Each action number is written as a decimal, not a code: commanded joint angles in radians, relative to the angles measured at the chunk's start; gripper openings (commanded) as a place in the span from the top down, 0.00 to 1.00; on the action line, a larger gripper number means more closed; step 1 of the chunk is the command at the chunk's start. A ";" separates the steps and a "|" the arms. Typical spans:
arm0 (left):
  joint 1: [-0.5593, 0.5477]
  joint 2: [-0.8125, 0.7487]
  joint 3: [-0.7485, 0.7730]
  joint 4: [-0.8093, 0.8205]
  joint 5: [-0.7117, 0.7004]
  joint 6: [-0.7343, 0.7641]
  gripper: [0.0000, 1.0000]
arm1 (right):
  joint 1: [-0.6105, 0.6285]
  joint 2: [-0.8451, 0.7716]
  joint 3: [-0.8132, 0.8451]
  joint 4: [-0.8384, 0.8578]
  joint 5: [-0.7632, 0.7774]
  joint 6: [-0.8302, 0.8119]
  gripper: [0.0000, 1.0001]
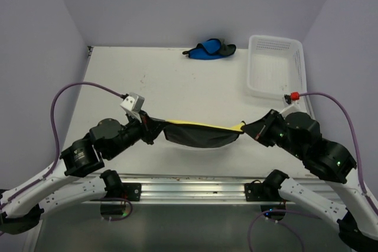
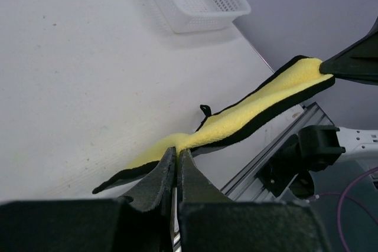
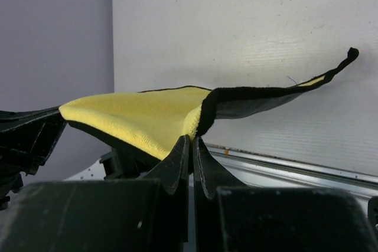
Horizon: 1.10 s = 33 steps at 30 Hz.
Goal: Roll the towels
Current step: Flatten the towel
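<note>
Yellow towel (image 1: 198, 136) clamped by left end effector (image 1: 157, 129) and right end effector (image 1: 248, 127); arms raised.

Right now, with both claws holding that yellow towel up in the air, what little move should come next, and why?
Probably carry it forward and lower it flat onto the table. The left claw and right claw each pinch one end of the yellow towel, which sags between them near the table's front edge, so it cannot be rolled yet.
</note>
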<state>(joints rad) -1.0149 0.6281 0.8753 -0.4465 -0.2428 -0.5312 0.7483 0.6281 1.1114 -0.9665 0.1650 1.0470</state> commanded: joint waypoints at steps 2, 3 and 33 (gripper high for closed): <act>-0.002 -0.002 0.015 0.023 0.010 -0.029 1.00 | 0.005 0.024 0.054 -0.061 0.033 0.031 1.00; -0.002 -0.002 0.001 0.034 -0.006 -0.039 1.00 | 0.003 0.030 0.051 -0.058 0.037 0.030 1.00; 0.159 0.338 0.040 0.391 -0.270 0.178 1.00 | -0.233 0.584 0.185 0.324 -0.004 -0.228 1.00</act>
<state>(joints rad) -0.8730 0.9779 0.8482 -0.1753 -0.5499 -0.4042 0.5121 1.2362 1.2152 -0.6910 0.2008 0.8921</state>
